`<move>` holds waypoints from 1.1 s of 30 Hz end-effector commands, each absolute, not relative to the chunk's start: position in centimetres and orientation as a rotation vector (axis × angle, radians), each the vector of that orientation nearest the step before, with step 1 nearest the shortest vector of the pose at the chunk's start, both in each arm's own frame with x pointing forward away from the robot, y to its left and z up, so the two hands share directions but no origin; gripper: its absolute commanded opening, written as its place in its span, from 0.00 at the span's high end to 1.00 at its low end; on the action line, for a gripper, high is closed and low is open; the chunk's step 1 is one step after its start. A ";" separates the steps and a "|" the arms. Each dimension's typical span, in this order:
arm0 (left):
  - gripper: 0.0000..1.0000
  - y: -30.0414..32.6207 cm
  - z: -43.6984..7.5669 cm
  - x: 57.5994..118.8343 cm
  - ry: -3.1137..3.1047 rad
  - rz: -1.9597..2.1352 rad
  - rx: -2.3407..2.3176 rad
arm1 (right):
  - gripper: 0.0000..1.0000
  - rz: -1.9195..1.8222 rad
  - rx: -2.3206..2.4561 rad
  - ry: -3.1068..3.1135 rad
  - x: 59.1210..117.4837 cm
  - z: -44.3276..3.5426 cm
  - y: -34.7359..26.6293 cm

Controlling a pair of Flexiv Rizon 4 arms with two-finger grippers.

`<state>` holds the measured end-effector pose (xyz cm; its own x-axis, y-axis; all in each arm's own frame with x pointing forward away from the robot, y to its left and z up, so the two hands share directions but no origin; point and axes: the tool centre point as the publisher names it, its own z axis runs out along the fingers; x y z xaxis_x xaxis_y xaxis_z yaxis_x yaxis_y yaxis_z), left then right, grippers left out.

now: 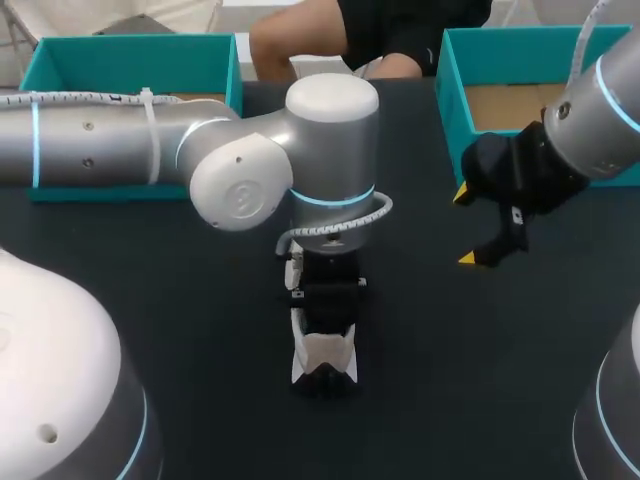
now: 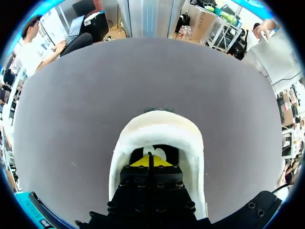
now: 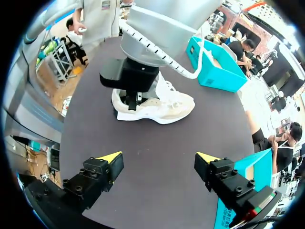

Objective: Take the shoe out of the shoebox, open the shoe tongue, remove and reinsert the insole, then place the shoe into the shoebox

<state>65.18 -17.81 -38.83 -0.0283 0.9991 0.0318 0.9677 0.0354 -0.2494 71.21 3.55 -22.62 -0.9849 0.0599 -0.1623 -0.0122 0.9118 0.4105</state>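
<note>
The left arm (image 1: 120,140) hides most of the white shoe (image 1: 322,362), which stands on the dark counter (image 1: 200,330), outside the teal shoebox (image 1: 130,50) behind it. The left claw (image 2: 149,161) points down into the shoe's opening with its tips pressed together; whether they pinch anything cannot be made out. The right claw (image 3: 158,157) hovers nearby, spread.

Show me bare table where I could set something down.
Bare table lies between the shoe and the right gripper, and on the shoe's near side. Crowded: the shoe's opening, filled by the left gripper, and the far edge, with the left teal box and right teal box.
</note>
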 end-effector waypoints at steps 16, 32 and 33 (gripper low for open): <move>1.00 -16.2 -32.6 69.3 -2.298 -0.359 -2.242 | 0.00 0.623 0.038 2.902 71.2 -22.7 3.6; 1.00 -17.4 -34.0 70.7 -2.314 -0.216 -2.298 | 0.00 0.623 0.038 2.902 71.2 -22.7 3.6; 1.00 -17.4 -34.0 70.7 -2.314 -0.216 -2.298 | 0.00 0.623 0.038 2.902 71.2 -22.7 3.6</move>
